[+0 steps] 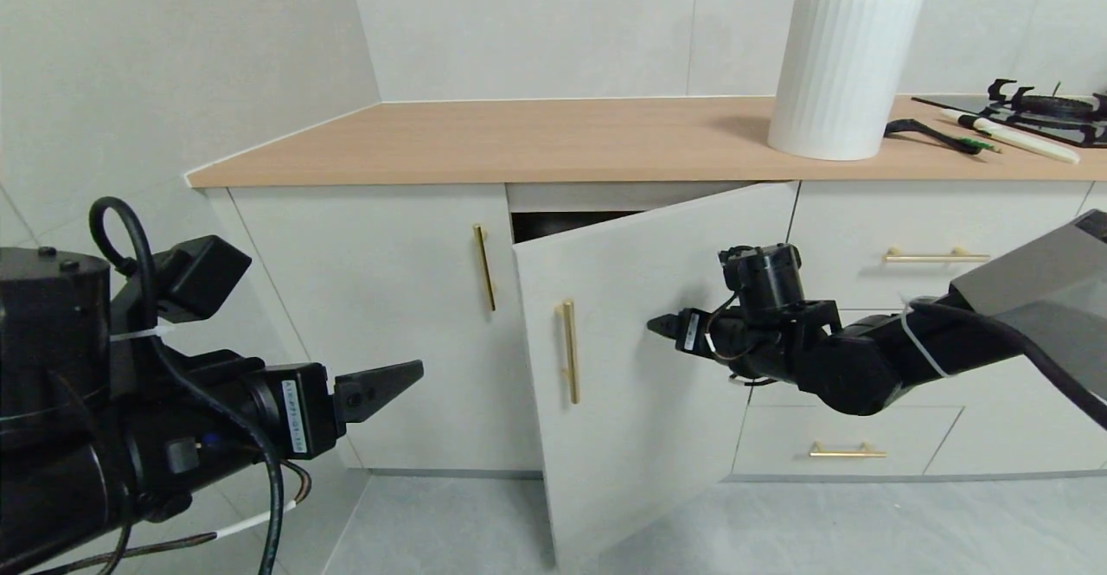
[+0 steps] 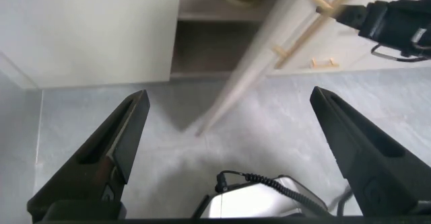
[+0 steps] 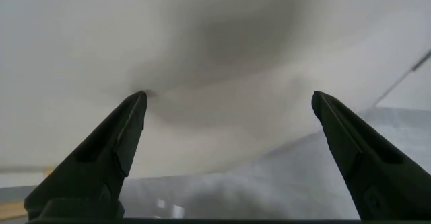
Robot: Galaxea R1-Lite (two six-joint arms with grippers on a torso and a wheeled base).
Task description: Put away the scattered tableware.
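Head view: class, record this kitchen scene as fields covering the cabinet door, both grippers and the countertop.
Cabinet door: partly open, swung outward, gold handle on its face
Right gripper: open, at the door's front face, right of the handle
Left gripper: open, holding nothing, in front of the closed left door
Countertop: white ribbed cylinder, utensils beside it

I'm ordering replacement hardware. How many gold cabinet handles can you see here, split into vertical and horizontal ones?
Vertical gold bar handles: 2
Horizontal gold bar handles: 2
Total: 4
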